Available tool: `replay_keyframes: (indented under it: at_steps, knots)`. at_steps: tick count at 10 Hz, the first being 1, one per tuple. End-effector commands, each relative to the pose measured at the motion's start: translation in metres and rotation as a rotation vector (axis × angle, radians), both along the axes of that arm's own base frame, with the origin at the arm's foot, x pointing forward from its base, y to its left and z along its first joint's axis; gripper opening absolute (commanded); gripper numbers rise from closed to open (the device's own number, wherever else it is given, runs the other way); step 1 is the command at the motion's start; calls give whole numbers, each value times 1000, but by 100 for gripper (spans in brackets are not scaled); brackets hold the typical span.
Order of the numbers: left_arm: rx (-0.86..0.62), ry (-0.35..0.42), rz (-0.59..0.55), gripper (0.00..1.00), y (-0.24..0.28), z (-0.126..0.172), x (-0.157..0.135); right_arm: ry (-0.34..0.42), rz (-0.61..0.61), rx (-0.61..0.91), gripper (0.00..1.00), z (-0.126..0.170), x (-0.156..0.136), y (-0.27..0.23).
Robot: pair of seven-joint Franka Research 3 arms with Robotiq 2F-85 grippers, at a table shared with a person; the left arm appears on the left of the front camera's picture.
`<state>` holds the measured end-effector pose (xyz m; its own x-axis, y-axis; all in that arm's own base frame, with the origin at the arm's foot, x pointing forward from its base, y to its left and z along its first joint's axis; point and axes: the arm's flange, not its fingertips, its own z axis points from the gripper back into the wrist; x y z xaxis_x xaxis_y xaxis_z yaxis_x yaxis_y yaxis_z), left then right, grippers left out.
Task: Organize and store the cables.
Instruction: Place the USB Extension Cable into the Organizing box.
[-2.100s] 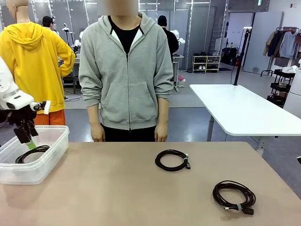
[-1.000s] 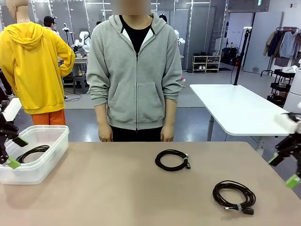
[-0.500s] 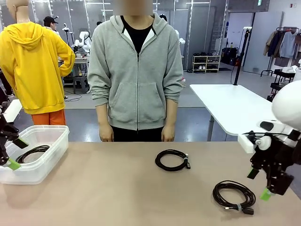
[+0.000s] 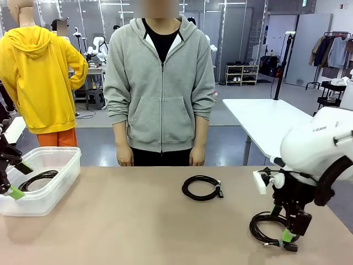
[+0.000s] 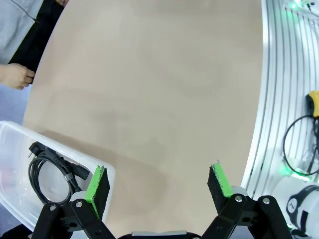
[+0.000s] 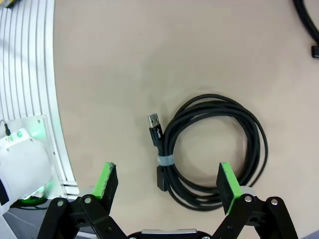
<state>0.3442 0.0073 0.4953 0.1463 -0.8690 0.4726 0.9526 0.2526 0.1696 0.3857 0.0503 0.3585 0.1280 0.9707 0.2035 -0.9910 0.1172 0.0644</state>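
Three cables lie coiled as thin black cords. One coil (image 4: pixel 37 179) rests inside the clear plastic bin (image 4: pixel 55 193) at the table's left. A second coil (image 4: pixel 202 187) sits mid-table in front of the person. The third coil (image 4: pixel 263 230) lies at the front right. My right gripper (image 4: pixel 281 223) hangs open just above this coil. In the right wrist view the coil (image 6: pixel 259 144) lies between and ahead of the spread green fingers (image 6: pixel 107 181), with its plug end pointing up. My left gripper (image 4: pixel 19 179) stands open at the bin's left edge, holding nothing. The left wrist view has the bin's coil (image 5: pixel 50 169) at lower left.
A person in a grey hoodie stands at the far edge, hands (image 4: pixel 126 156) hanging at the sides. The second coil's end (image 6: pixel 306 20) shows at the right wrist view's top right. Bare tabletop (image 4: pixel 121 221) spreads between the bin and the coils. A white table (image 4: pixel 276 127) stands behind on the right.
The right arm has swung in from the right edge and come down over the front-right coil. The left gripper has stayed by the bin. No cable has moved.
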Motion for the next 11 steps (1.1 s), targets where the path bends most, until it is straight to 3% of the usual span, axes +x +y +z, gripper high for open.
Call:
replay_keyframes:
  at_steps: [1,5,9,10,11]
  knots:
    - [6,4,15,100,0,0,-1,22,-18,-54,100,-38,-52,5]
    - [6,4,15,100,0,0,-1,90,24,-151,100,-56,-63,8]
    - [6,4,15,100,0,0,-1,42,-7,-186,100,-69,-62,3]
    - [6,4,15,100,0,0,-1,40,-14,-181,72,-69,-61,1]
    - [6,4,15,100,0,0,-1,52,-10,-162,60,-72,-61,0]
